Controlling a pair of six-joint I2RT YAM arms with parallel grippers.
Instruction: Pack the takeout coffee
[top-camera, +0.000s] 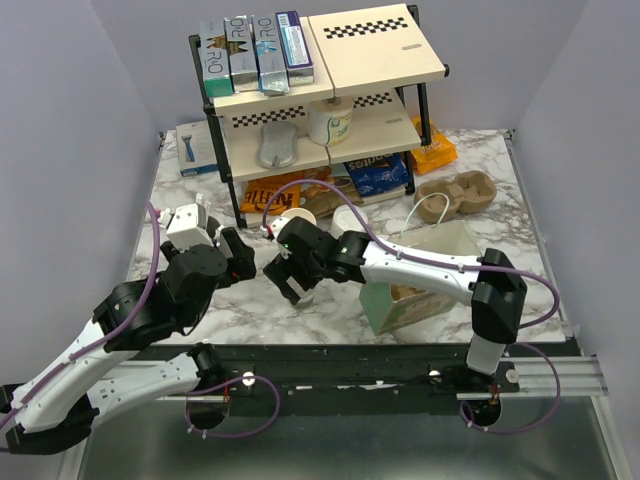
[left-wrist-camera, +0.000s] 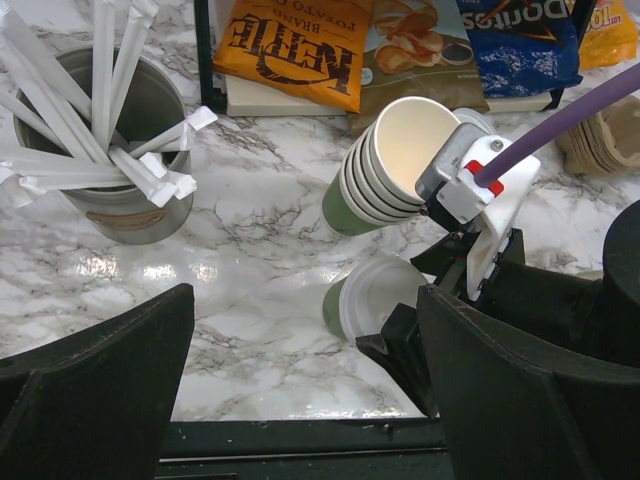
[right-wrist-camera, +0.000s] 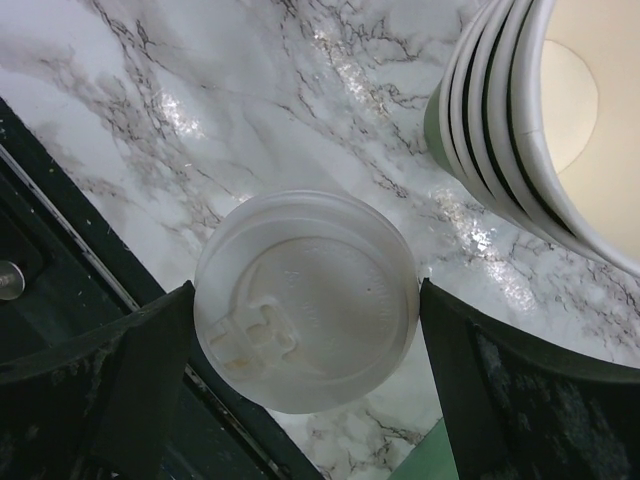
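Top view: the right tool (top-camera: 293, 282) hangs wide open and empty over the bench (top-camera: 185, 195); the left tool (top-camera: 238, 262), equally wide and empty, is just at its 9 o'clock; a paper bag (top-camera: 425, 270) stands at 3 o'clock.

Left wrist view: the takeout coffee (left-wrist-camera: 368, 300) stands upright; a stack of cups (left-wrist-camera: 385, 165) is near at 12 o'clock.

Right wrist view: its lid (right-wrist-camera: 305, 300) sits between the spread fingers (right-wrist-camera: 100, 400), about midway. Closing off-centre could tip it; squeezing the lid might pop it; the stack could be knocked.

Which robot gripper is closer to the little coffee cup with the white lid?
The right. The right gripper hangs over the coffee cup, with an open finger on each side of it. The left gripper sits off to the cup's left, open, not touching it.
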